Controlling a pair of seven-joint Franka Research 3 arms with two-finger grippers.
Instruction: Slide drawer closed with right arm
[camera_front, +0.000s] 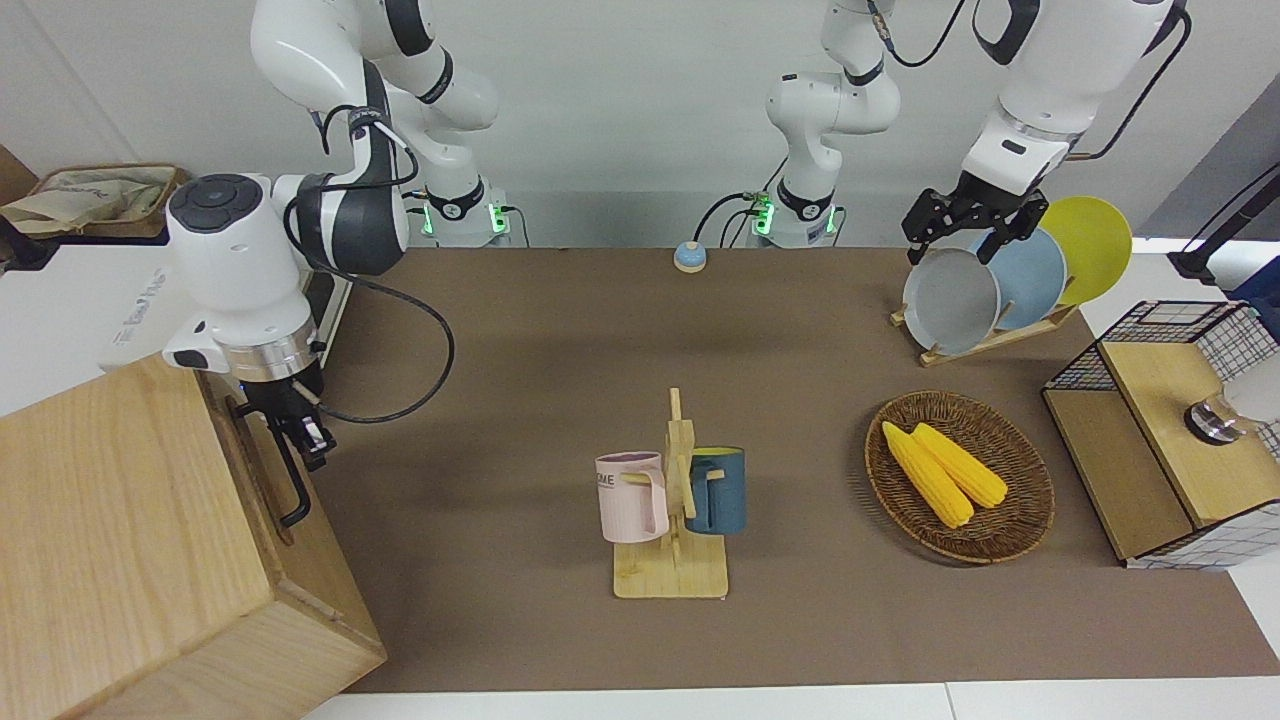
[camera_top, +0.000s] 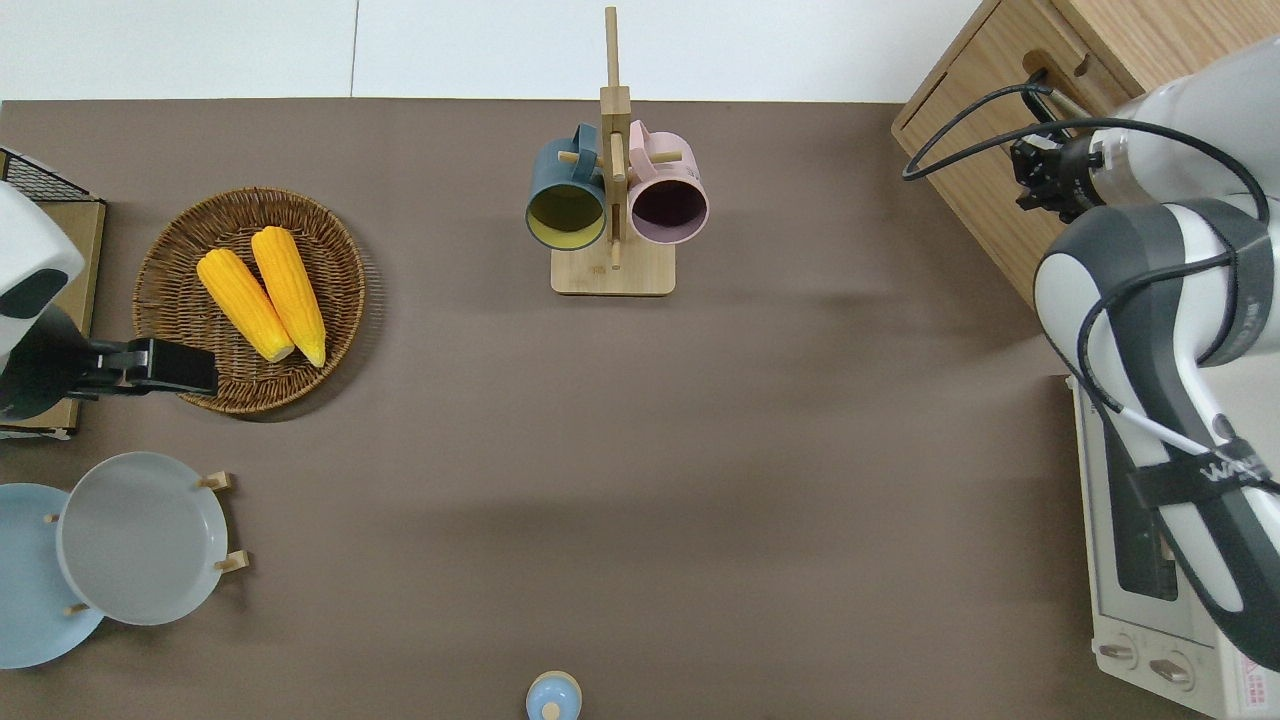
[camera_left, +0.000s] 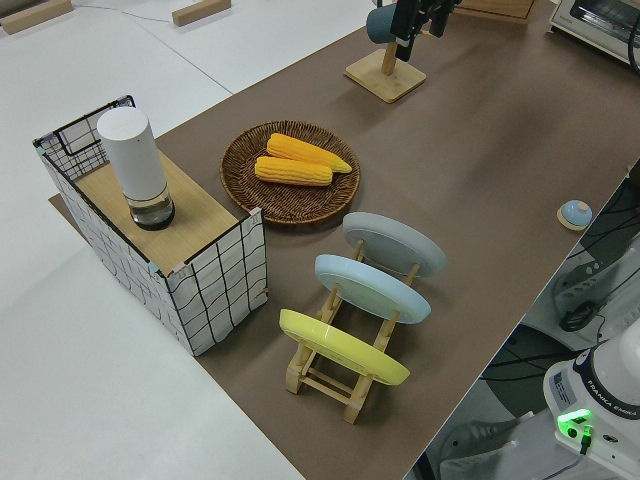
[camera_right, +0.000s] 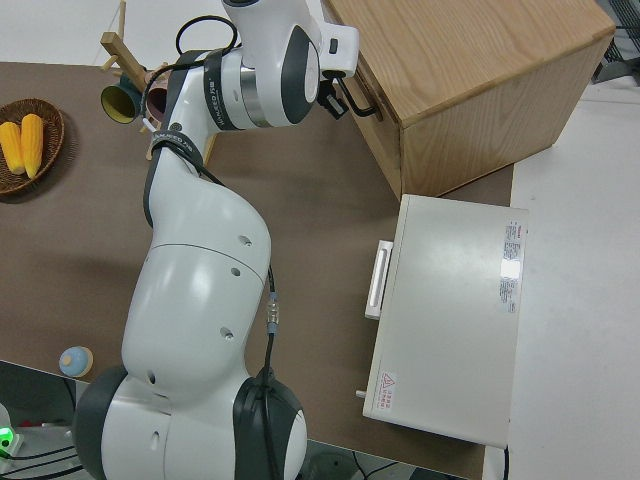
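The big wooden cabinet (camera_front: 150, 540) at the right arm's end of the desk (camera_front: 640, 420) holds the drawer (camera_front: 262, 470), stiff and probably free-sliding, best pushed at its black handle (camera_front: 285, 470), where the right end effector (camera_front: 300, 432) sits, finger spread indiscernible.

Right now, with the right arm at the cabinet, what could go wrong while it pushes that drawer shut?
1. The right gripper sits at the black bar handle of the drawer; an off-centre push could slip off the bar or skew the drawer.
2. The arm's loose black cable hangs beside the handle and might snag on it.
3. The toaster oven stands close beside the cabinet; the elbow could brush it.
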